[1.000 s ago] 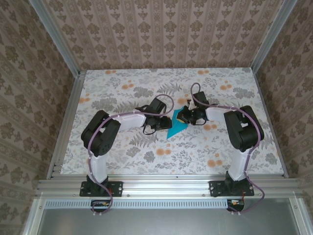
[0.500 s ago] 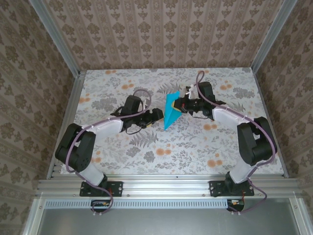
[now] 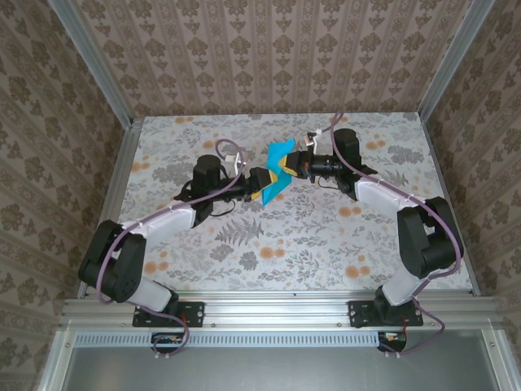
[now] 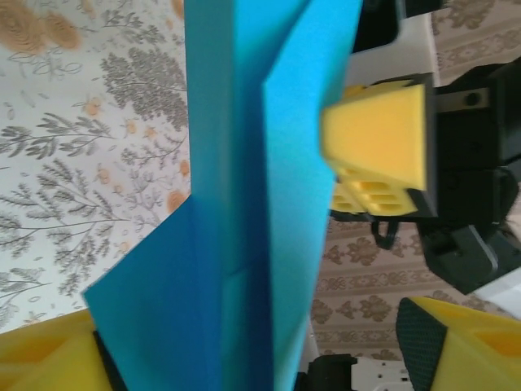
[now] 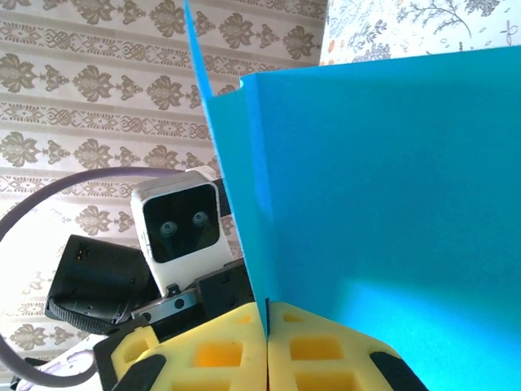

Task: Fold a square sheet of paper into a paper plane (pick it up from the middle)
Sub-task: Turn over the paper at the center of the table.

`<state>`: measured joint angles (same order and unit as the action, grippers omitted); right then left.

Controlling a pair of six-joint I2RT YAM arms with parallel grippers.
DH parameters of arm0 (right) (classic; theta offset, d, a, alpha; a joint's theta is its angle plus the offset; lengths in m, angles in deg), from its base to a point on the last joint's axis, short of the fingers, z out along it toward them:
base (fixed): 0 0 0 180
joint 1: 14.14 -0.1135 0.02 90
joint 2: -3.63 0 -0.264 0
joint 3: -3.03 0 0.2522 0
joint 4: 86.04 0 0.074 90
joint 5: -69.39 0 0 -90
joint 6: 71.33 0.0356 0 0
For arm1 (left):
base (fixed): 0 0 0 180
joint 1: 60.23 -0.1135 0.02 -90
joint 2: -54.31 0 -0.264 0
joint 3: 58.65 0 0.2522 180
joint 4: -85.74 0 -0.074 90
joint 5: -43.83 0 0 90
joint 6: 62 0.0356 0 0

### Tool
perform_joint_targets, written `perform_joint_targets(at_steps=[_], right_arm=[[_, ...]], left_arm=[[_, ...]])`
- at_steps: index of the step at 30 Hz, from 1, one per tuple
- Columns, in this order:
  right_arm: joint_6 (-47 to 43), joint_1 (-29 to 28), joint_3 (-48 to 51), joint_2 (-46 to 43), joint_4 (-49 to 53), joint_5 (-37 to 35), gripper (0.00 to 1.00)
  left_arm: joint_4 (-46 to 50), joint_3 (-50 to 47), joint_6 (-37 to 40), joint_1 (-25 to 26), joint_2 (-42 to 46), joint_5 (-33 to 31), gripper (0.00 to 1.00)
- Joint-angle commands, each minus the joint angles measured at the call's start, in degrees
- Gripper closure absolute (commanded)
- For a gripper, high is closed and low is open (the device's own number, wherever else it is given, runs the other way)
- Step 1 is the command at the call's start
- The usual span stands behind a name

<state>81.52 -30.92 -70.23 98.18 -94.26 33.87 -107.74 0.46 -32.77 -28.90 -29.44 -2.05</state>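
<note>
Sheet of paper (image 3: 278,155), teal and creased into upright flaps, hangs in the air over the rear middle of the table (image 3: 326,244). It is pinched at one edge by the right gripper (image 5: 267,346), whose yellow pads press together on it. A second ago it sat low near the table's centre with both grippers at it. Since then it has gone up and back, and the left gripper (image 3: 262,182) now has its jaws spread wide (one finger either side of the sheet's lower part, contact unclear). The back wall (image 3: 269,65) stands well apart from both arms, but their elbows are at the side rails. Bare tabletop lies nearer the bases.
</note>
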Motion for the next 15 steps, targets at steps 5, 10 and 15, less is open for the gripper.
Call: perform_joint_targets(at_steps=[5,10,15], right_arm=[[1.48,-0.15,1.05,-0.97,-2.85,2.34,0.92],[1.53,-0.21,1.07,-0.6,-2.81,3.08,0.92],[1.64,-0.23,1.15,0.37,-2.76,3.87,0.91]], left_arm=[[-1.62,-0.31,-0.02,-0.57,2.63,0.71,0.33],[1.6,0.64,2.16,-0.47,2.38,0.33,0.49],[2.27,1.06,3.03,-0.39,2.27,0.48,0.6]])
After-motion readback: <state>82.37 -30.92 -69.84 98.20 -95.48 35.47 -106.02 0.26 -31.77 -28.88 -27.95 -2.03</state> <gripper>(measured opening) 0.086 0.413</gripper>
